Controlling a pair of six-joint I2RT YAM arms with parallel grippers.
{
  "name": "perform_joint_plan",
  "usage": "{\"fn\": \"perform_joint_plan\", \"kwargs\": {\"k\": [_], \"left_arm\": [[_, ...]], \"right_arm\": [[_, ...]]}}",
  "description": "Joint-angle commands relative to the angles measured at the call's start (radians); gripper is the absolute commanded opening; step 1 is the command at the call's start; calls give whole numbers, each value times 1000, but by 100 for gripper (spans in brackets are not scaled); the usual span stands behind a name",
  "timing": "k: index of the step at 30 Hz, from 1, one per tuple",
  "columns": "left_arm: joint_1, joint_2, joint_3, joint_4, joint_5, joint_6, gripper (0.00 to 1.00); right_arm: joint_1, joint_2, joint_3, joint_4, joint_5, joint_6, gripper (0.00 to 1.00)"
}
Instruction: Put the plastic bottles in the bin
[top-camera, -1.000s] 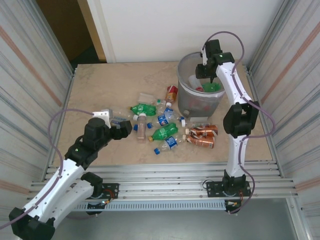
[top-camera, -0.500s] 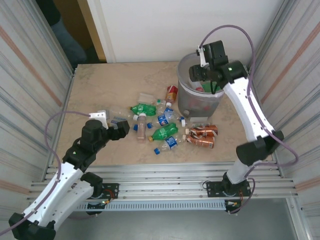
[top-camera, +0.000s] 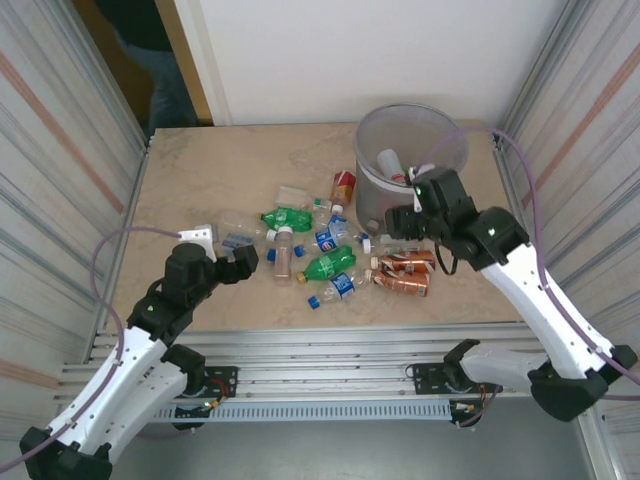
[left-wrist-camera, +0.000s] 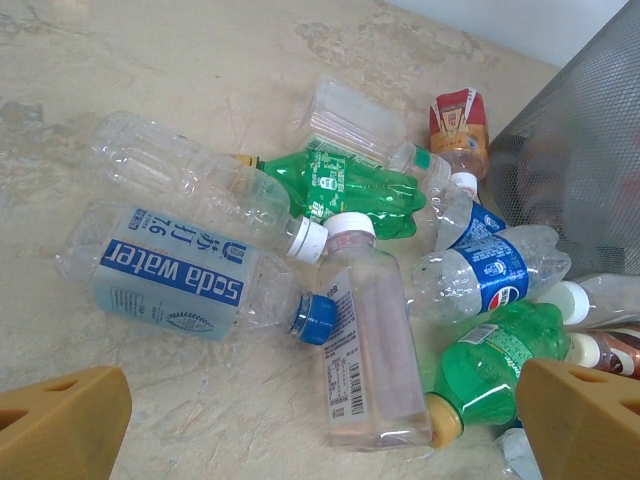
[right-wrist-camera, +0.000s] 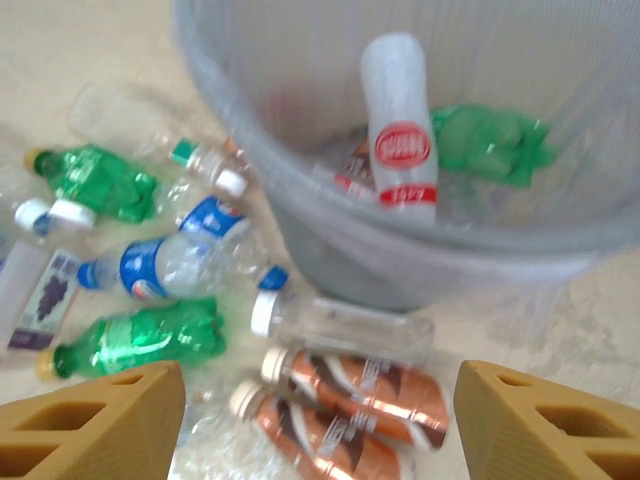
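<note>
With a white bottle (right-wrist-camera: 398, 130) and a green bottle (right-wrist-camera: 490, 145) in the bin (top-camera: 372, 195) at the table's (top-camera: 200, 170) far right corner, a dozen-odd bottles (top-camera: 325, 255) lie mid-table, and the left gripper (top-camera: 243, 258) and right gripper (right-wrist-camera: 318, 420) both gape empty.

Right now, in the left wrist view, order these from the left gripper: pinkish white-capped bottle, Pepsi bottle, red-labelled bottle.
1. Pinkish white-capped bottle, centre, just ahead of the left gripper.
2. Pepsi bottle, right of middle.
3. Red-labelled bottle, far right, beside the bin.
</note>
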Motion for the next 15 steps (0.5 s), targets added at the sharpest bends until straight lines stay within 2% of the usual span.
{"fn": "perform_joint_plan", "kwargs": {"k": [1, 5, 8, 12, 15], "left_arm": [[6, 5, -1, 41, 8, -13, 99], [6, 14, 2, 42, 12, -21, 99], [7, 15, -1, 40, 14, -24, 99], [6, 18, -4, 32, 11, -25, 99], [8, 19, -7, 28, 12, -25, 99]], "right_arm": [[54, -36, -117, -38, 4, 219, 72], [180, -65, -293, 41, 19, 529, 76], [252, -69, -402, 150, 2, 699, 80], [267, -32, -496, 276, -76, 812, 87], [267, 24, -529, 353, -140, 842, 94]]}}
